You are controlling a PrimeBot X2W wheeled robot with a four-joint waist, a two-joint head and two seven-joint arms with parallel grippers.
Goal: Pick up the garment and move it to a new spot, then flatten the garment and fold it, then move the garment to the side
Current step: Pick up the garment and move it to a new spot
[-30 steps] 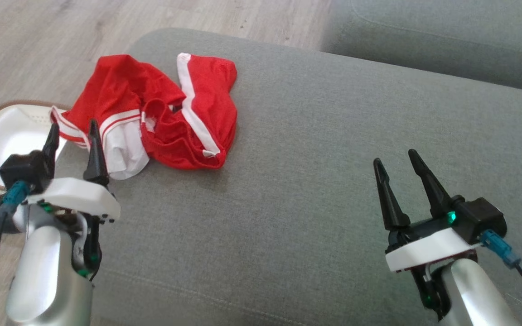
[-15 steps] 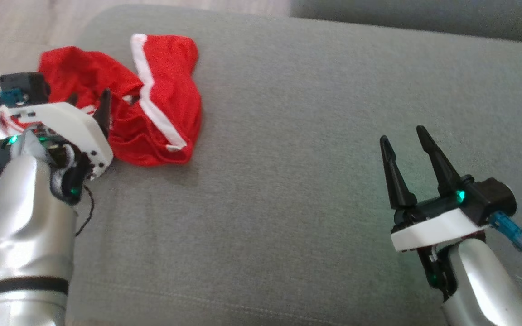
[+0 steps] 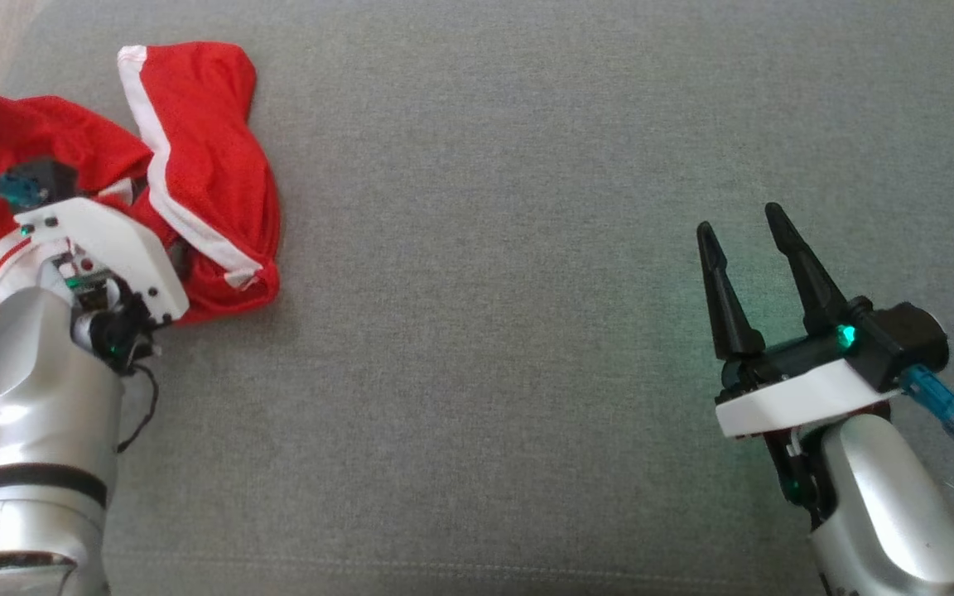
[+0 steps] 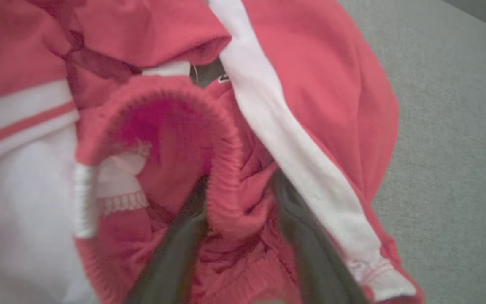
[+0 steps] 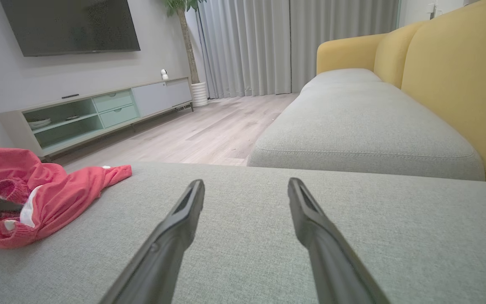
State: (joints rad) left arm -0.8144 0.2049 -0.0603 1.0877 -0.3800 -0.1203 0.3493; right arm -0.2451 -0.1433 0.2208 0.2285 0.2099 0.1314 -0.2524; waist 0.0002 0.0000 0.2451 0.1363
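Left gripper [image 4: 238, 190] has dropped onto garment [image 3: 204, 157], grip unclear | right gripper [image 3: 740, 219] open

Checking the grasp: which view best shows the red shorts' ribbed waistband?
Left wrist view: the ribbed red elastic waistband loops close up between the left gripper's fingers. Head view: the gripper covers it. Right wrist view: the red shorts, distant and crumpled.

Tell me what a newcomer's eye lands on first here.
The crumpled red garment with white stripes, at the left end of the grey sofa cushion, stands out. The left tool is down in it, straddling the ribbed waistband. The right tool hangs open over bare cushion at the right.
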